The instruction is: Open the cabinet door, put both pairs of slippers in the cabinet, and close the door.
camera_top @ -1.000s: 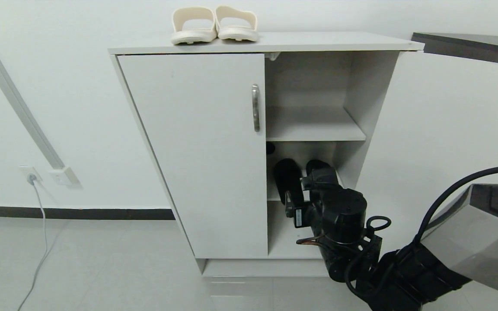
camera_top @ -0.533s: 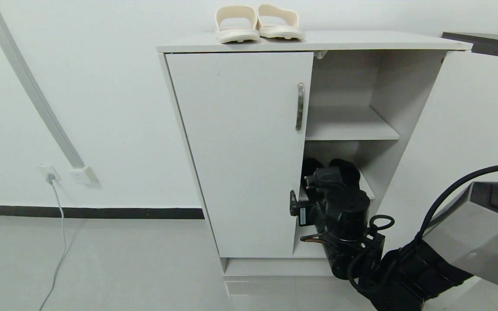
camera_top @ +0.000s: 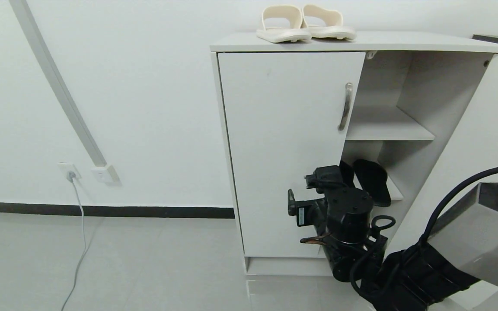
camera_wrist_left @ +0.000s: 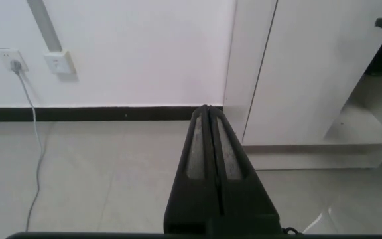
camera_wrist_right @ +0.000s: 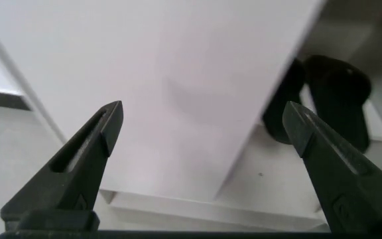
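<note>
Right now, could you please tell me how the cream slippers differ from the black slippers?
The cream slippers are pale; the black slippers are dark. The cream slippers sit on the cabinet top, the black slippers inside on a lower shelf. The cream slippers lie flat; the black slippers seem tilted. Each pair sits side by side.

A white cabinet, cream slippers and black slippers
The cabinet was plain white all over, and its handle was shiny silver. The wall was white, with a grey strip slanting down it and a black band along the bottom. The floor was pale grey and a bit shiny. The sockets were white and the cord was grey. The left pincer and the right pincer were both black.
</note>
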{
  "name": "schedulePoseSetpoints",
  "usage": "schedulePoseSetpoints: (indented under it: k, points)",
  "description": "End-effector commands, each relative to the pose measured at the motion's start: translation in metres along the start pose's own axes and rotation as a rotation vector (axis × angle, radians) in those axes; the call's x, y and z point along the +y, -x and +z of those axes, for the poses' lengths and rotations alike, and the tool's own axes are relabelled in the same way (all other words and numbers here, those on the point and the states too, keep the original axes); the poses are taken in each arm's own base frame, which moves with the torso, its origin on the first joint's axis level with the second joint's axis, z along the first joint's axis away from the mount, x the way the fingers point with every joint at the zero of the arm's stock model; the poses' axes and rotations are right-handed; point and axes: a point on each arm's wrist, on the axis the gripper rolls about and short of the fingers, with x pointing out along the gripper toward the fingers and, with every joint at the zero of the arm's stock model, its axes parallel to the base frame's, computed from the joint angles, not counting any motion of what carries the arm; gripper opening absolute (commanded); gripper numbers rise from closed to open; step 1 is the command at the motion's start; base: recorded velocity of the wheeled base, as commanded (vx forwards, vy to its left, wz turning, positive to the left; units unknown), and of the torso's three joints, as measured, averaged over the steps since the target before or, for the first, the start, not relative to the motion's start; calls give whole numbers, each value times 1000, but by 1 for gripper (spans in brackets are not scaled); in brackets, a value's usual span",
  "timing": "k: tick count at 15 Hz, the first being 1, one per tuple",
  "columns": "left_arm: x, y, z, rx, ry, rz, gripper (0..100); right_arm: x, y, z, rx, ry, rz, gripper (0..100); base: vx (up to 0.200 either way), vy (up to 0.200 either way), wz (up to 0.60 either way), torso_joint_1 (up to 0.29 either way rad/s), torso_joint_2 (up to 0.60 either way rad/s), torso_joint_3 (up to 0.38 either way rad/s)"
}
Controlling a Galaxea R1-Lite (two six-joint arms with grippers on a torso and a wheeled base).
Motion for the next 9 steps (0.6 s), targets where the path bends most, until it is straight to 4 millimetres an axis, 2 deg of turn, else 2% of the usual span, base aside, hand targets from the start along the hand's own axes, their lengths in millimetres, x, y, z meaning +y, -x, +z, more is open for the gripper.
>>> schedulePoseSetpoints:
  k: [1, 5, 9]
  points:
    - [0, 0, 0, 0, 1, 0, 0, -2, 1, 1, -2, 1, -2, 100, 0, 0, 0, 0, 0, 0]
    - [0, 0, 0, 2, -1, 1, 0, -5, 1, 4, -34, -13, 6, 100, 0, 0, 0, 0, 0, 0]
    - [0, 0, 0, 0, -1, 1, 0, -8, 2, -1, -18, 10, 9, 100, 0, 0, 0, 0, 0, 0]
